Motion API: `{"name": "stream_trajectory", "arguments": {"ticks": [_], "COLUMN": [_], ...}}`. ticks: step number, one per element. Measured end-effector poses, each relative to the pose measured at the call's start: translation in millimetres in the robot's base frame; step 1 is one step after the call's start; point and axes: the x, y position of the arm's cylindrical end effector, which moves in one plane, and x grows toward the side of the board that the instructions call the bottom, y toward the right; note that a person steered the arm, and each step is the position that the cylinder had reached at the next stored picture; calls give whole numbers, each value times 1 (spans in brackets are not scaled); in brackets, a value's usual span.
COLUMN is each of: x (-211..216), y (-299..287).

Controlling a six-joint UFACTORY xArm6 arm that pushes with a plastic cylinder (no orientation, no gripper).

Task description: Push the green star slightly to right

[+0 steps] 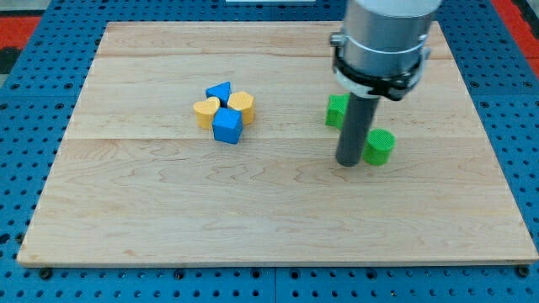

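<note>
Two green blocks are flanking my tip (349, 162), a bare rod with no jaws to open, so I am judging a short rightward nudge from the green star's (337, 110) left side best, sparing the green cylinder (380, 147).

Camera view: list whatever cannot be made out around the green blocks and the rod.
- Green block at the view's top: the rod covers its right part, so its shape, star or not, is unclear.
- Green round block: its left edge sits behind the rod; touching or apart cannot be told.
- My tip: shows, just left of the round block.
- Arm: cut off by the top edge.
</note>
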Motion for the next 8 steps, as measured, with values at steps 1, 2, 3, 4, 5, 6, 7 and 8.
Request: {"name": "stream_trajectory", "arguments": {"ticks": [1,2,3,4,5,6,7,8], "x": [-46,-81,-100,-100,-94,-84,-62,-55], "y": [-19,-50,-49,-11,1,-14,-14,1]}}
